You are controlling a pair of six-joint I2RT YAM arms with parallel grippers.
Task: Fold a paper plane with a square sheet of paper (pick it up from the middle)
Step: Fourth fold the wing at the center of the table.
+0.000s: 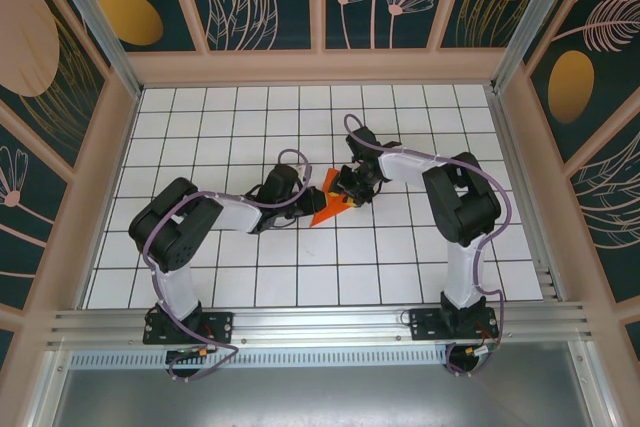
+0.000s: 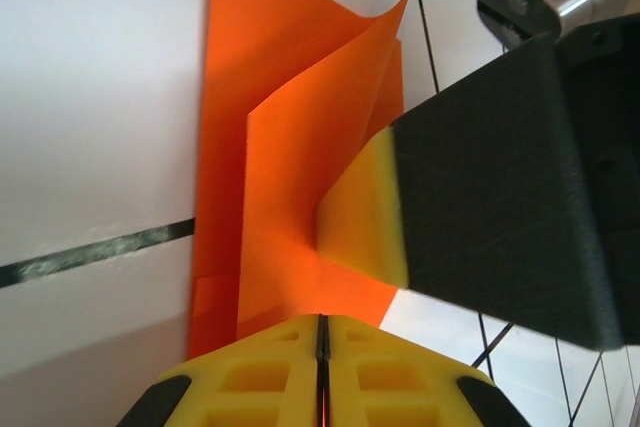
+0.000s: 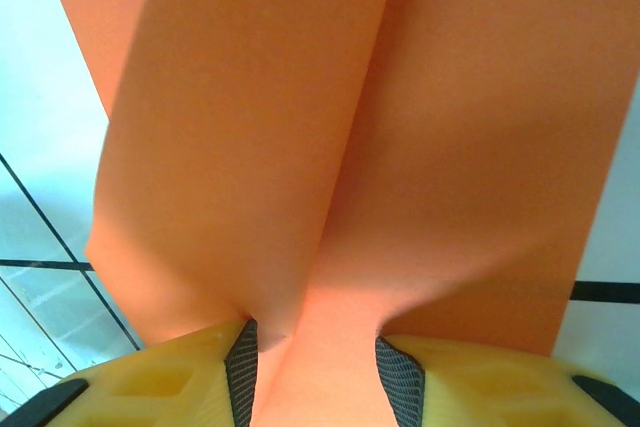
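Note:
The orange sheet of paper [image 1: 327, 209], folded into a pointed wedge, lies between both grippers on the middle of the table. My left gripper [image 1: 306, 209] comes at it from the left. In the left wrist view its yellow jaws [image 2: 322, 325] are pressed together on the paper's lower edge [image 2: 280, 147], with an orange sliver in the seam. My right gripper [image 1: 348, 190] reaches in from the right. One of its yellow fingers [image 2: 365, 217] presses the paper's side. In the right wrist view that gripper's pads [image 3: 315, 352] stand apart on the paper, with its layers unpinched between them.
The white gridded table [image 1: 250, 117] is walled by a beige frame [image 1: 320, 67] at the back and both sides. A metal rail [image 1: 320, 322] with both arm bases runs along the near edge.

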